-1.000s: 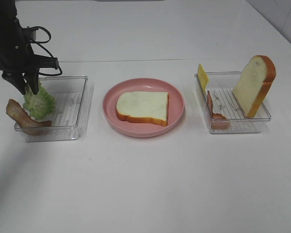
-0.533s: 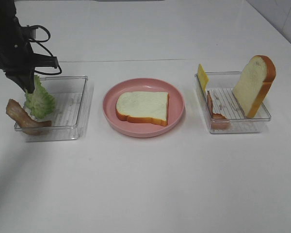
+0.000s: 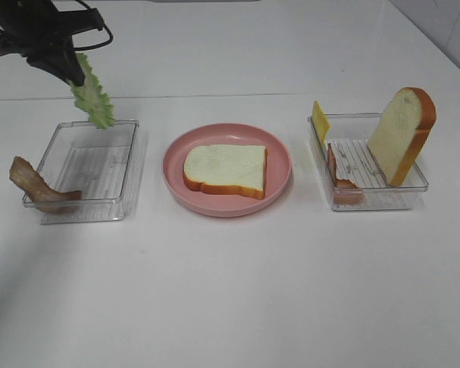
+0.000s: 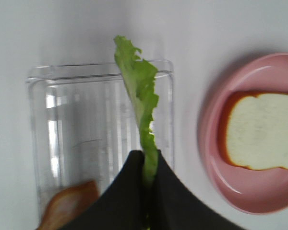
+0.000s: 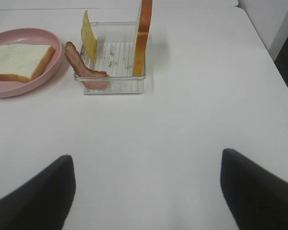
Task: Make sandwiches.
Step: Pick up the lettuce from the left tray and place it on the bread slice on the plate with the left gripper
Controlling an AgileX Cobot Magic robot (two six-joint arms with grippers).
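Note:
My left gripper point(image 3: 67, 70) is shut on a ruffled green lettuce leaf point(image 3: 92, 98), which hangs above the back edge of the left clear tray point(image 3: 88, 165). In the left wrist view the lettuce point(image 4: 141, 103) dangles from the closed jaws over the tray point(image 4: 98, 139). One bread slice point(image 3: 226, 169) lies flat on the pink plate point(image 3: 176, 172). A bacon strip point(image 3: 38, 188) hangs over the left tray's corner. The right tray point(image 3: 368, 165) holds a standing bread slice point(image 3: 402, 134), a yellow cheese slice point(image 3: 320, 120) and bacon point(image 3: 341, 180). My right gripper point(image 5: 146, 187) is open above bare table, well back from that tray.
The white table point(image 3: 230, 291) stretches in front of the trays and plate. At the back a faint line point(image 3: 215, 96) crosses the tabletop. A wall or panel edge point(image 3: 445, 27) shows at the far right corner.
My left gripper closed on the lettuce in the left tray, then lifted it up and slightly right, out of the tray. The right arm and everything else stayed put.

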